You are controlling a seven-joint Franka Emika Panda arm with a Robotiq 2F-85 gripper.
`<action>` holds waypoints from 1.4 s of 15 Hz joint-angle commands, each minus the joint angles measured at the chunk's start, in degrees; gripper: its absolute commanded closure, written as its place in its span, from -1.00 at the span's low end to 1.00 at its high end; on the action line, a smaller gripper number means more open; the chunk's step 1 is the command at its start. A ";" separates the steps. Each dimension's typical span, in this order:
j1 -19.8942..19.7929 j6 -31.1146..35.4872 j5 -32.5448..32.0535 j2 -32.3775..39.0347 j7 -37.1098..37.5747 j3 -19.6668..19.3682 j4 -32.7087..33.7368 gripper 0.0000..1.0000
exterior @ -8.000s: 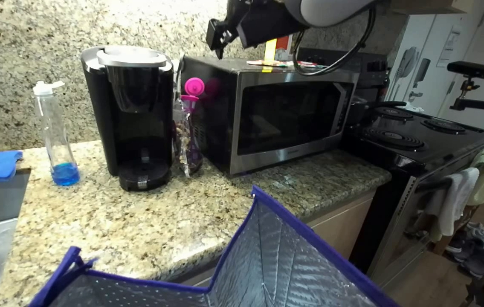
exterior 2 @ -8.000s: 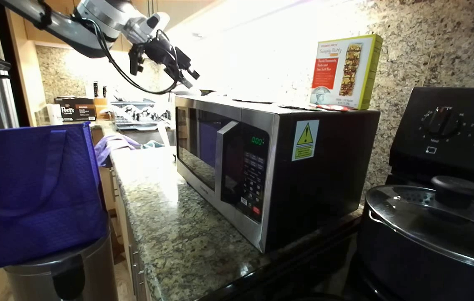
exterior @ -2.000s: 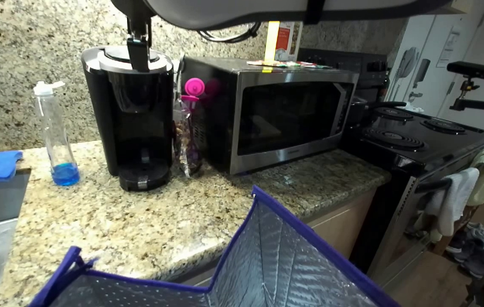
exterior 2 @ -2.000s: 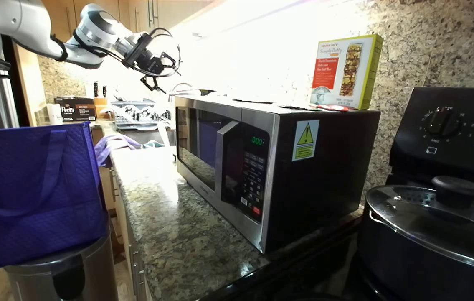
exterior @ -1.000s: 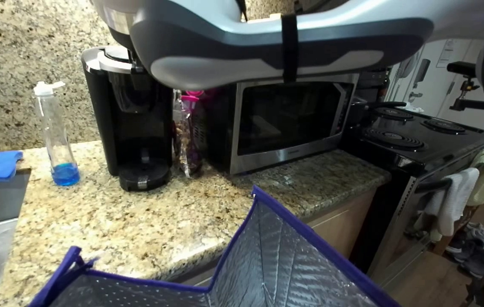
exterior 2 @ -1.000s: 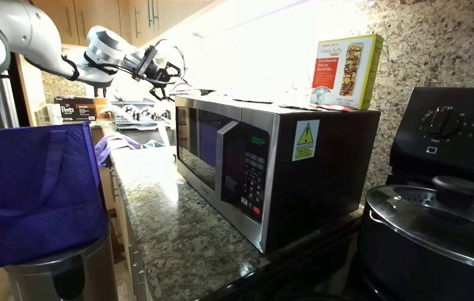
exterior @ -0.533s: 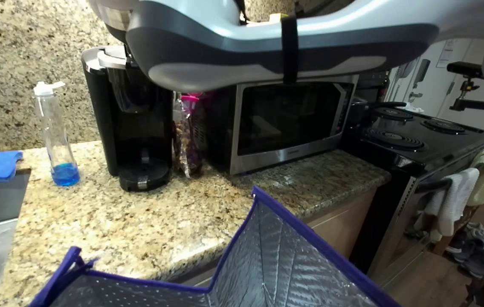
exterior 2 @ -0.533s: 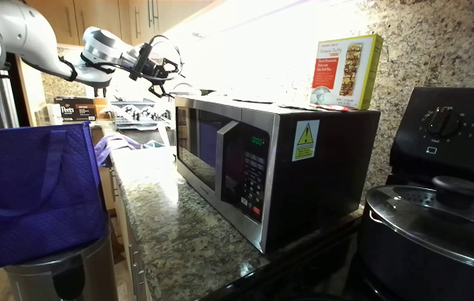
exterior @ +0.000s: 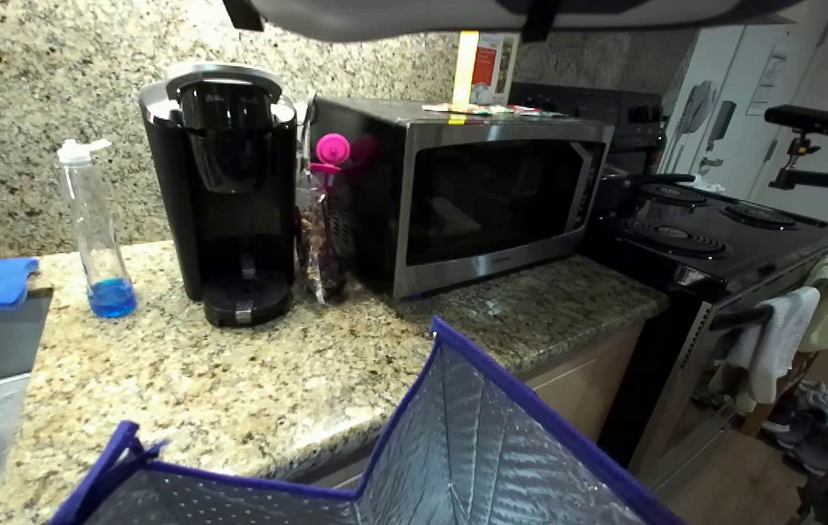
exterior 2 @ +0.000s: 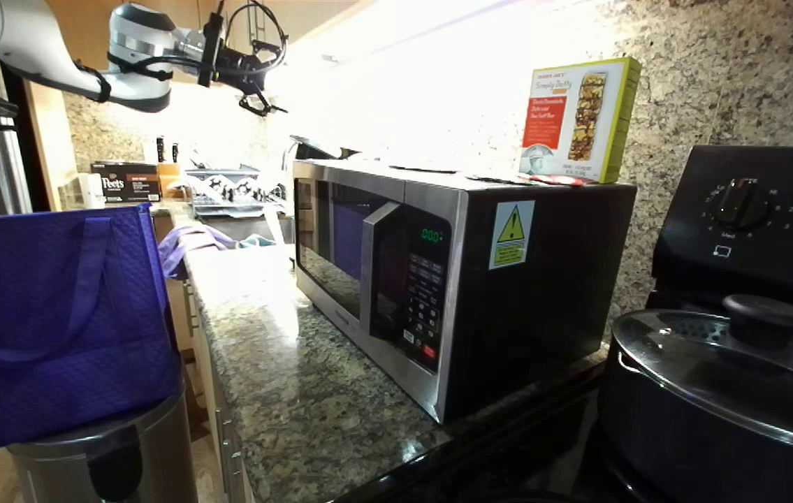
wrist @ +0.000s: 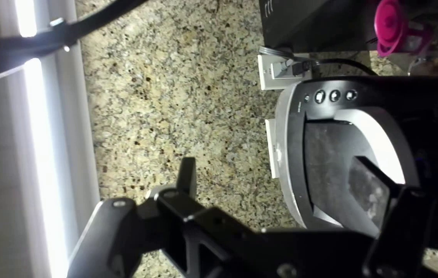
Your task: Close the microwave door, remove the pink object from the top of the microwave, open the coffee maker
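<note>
tilted up since the earlier frame, the lid (exterior: 224, 103) of the pod coffee maker (exterior: 235, 164) stands below the tool (wrist: 276, 180), whose fingers (wrist: 369, 190) are spread wide, holding nothing. likely light, stiff and slippery, it is best hooked under its silver handle (exterior: 227, 71).

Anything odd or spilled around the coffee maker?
Clear bottle on the counter: white cap looks flipped open above blue liquid, so tipping it might spill. No spill visible. Raised coffee maker lid fits the task.
</note>
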 commanded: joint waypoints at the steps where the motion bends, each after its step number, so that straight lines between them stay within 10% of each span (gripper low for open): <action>1: -0.59 1.07 -0.32 -1.71 0.12 -0.61 -0.79 -1.00; 11: -3.50 0.28 16.26 -3.11 -0.94 10.87 -2.59 -1.00; 21: -4.33 9.06 9.31 0.19 -1.22 7.64 -1.70 -1.00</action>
